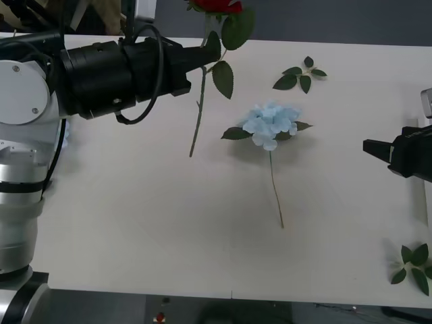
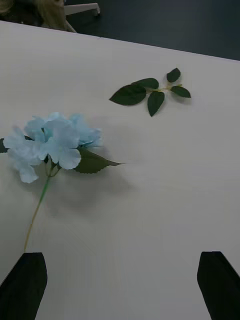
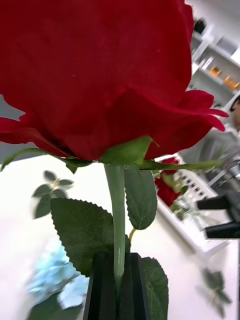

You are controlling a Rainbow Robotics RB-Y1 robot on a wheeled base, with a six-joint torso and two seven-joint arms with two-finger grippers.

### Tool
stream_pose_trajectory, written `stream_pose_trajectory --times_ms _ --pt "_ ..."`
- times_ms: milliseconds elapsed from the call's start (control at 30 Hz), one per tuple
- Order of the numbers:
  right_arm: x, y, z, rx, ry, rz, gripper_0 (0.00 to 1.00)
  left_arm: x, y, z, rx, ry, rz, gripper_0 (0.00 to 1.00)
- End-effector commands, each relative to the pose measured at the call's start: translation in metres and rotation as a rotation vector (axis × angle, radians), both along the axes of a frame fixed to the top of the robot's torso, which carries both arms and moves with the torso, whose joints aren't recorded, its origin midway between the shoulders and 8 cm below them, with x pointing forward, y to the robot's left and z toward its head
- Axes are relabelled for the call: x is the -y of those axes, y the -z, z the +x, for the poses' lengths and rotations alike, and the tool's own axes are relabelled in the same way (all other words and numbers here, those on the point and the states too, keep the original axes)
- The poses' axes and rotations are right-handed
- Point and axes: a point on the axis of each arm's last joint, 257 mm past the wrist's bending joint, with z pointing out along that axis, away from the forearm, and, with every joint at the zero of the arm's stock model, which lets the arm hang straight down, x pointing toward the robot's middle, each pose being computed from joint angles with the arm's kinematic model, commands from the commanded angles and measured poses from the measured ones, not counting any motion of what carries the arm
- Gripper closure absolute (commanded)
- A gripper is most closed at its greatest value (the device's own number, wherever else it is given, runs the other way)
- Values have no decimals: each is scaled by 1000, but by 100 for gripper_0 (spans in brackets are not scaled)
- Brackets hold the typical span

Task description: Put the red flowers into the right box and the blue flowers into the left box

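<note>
Red artificial rose [image 3: 100, 70] on green stem: pinched in left gripper [image 3: 117, 285] jaws | pale-blue artificial flower cluster [image 1: 271, 125]: lying on white worktop [image 1: 135, 229] | right gripper [image 2: 120, 285]: jaws spread

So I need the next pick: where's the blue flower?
In the front view the blue flower lies mid-table, between the held red rose and the right gripper.

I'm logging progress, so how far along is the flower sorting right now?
Done: the right box already holds at least one red rose. In hand: the left pincer is shut on another red rose's stem, held above the table. Left: the blue flower lies on the table near the open right pincer.
</note>
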Motion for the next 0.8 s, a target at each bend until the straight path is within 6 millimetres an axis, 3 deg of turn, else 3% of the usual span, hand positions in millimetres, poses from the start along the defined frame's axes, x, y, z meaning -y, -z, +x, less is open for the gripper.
stream_pose_trajectory --times_ms 33,433,567,800 --pt "-30 -27 -5 82 -58 42 12 32 -13 -29 140 77 -8 100" --pt "-120 -41 -40 176 -290 198 12 115 -14 -53 212 109 -74 100" --pt "-137 -35 -46 192 -351 215 12 134 -10 -61 210 122 -90 100" --pt "-149 -8 -46 189 -418 203 11 144 -7 -70 211 150 -83 100"
